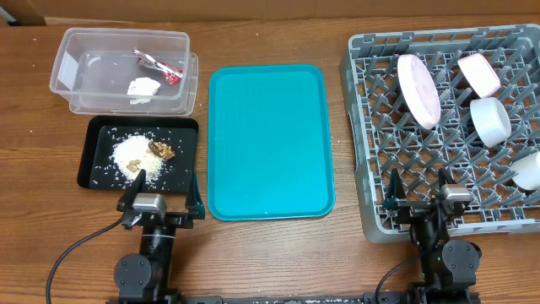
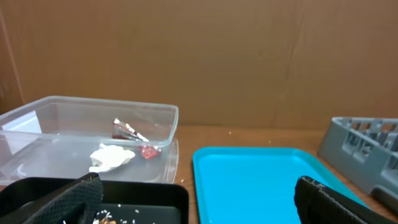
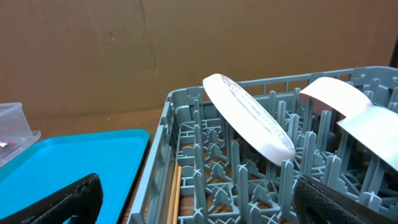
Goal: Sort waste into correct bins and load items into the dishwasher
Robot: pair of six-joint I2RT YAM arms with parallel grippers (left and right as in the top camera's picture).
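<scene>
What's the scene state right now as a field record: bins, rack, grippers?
clear tub: red wrapper and tissue inside
black tray: rice and brown scrap on it
teal tray: between bins and dish rack
dish rack: plate, far bowl, near bowl, cup; chopsticks by its teal-tray-side wall
left gripper: open, holding nothing
right gripper: open, holding nothing

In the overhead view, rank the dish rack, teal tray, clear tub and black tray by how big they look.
1. dish rack: largest, though the frame edge cuts it off.
2. teal tray.
3. clear tub and black tray: nearly alike; the tub looks slightly bigger.
</scene>
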